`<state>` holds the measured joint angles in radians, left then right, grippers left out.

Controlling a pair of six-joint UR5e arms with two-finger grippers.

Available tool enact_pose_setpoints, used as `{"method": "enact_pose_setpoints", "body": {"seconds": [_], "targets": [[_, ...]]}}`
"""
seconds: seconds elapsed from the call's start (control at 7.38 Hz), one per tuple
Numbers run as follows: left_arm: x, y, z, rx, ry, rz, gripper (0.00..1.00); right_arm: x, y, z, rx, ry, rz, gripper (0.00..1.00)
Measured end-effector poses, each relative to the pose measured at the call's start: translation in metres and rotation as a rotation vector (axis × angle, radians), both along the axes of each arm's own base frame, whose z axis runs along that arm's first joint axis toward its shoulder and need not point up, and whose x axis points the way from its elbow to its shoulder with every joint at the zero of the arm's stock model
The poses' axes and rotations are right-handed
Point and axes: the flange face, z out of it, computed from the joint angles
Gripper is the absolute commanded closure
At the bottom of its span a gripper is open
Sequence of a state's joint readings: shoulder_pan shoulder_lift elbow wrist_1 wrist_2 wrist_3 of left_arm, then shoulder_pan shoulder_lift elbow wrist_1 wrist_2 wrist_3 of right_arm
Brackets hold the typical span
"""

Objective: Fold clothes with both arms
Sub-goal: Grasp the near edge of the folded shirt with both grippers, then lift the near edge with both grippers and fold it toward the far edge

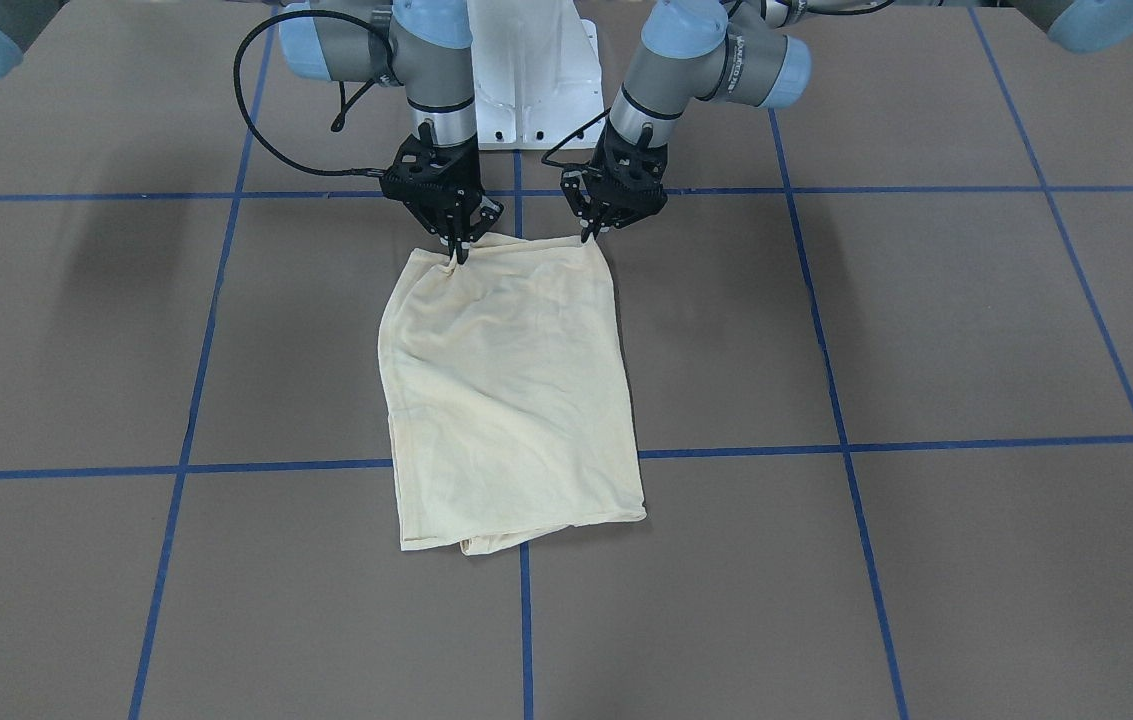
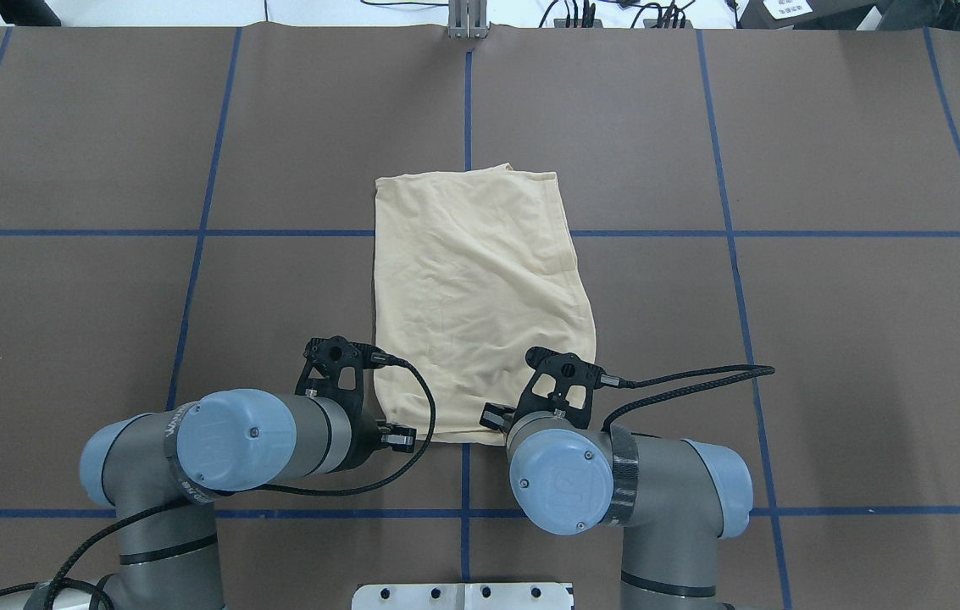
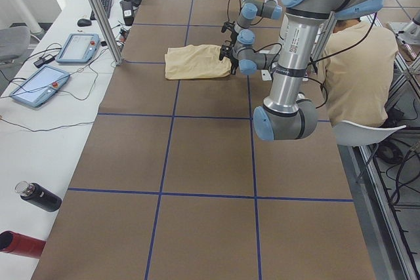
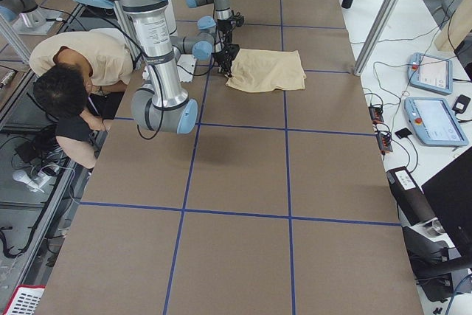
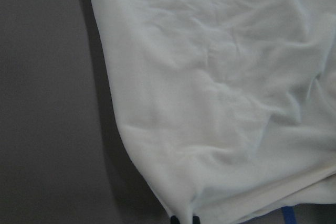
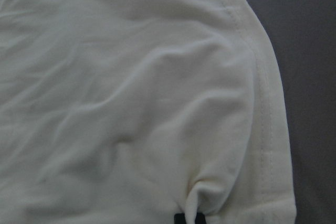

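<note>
The cream-yellow T-shirt (image 1: 511,390) lies folded into a tall rectangle at mid-table, plain side up, with its print, sleeves and neck hidden. It also shows in the overhead view (image 2: 480,288). My left gripper (image 1: 591,236) is shut on the shirt's corner nearest the robot on my left side; its fingertips pinch a bunch of cloth in the left wrist view (image 5: 184,219). My right gripper (image 1: 459,254) is shut on the other near corner, by the stitched hem, as the right wrist view (image 6: 189,217) shows. Both corners are slightly bunched and barely off the table.
Brown table (image 2: 827,322) with a blue tape grid. White pedestal base (image 1: 531,70) sits behind the grippers. A seated person (image 3: 354,73) is beside the robot. Teach pendants (image 4: 435,108) and bottles (image 3: 39,196) lie on the side bench.
</note>
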<state>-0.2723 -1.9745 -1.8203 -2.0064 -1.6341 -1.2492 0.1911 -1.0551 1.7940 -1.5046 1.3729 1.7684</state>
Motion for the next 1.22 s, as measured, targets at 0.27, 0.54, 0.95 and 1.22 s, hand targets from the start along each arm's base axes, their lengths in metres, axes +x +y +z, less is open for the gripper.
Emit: {"method": "enact_pose_setpoints", "body": {"seconds": [0.27,0.54,0.95,1.22], "targets": [[-0.006,0.001,-0.008,0.008,0.016,0.004,1.00,0.012,0.001,-0.014,0.007,-0.031,-0.001,1.00],[-0.028,0.008,-0.031,0.008,0.035,0.020,1.00,0.041,0.005,-0.043,0.020,-0.094,-0.001,1.00],[-0.089,0.030,-0.088,-0.006,0.063,0.061,1.00,0.096,0.046,-0.097,0.021,-0.146,-0.054,1.00],[-0.110,0.039,-0.104,-0.013,0.058,0.073,1.00,0.128,0.069,-0.118,0.018,-0.157,-0.090,1.00]]}}
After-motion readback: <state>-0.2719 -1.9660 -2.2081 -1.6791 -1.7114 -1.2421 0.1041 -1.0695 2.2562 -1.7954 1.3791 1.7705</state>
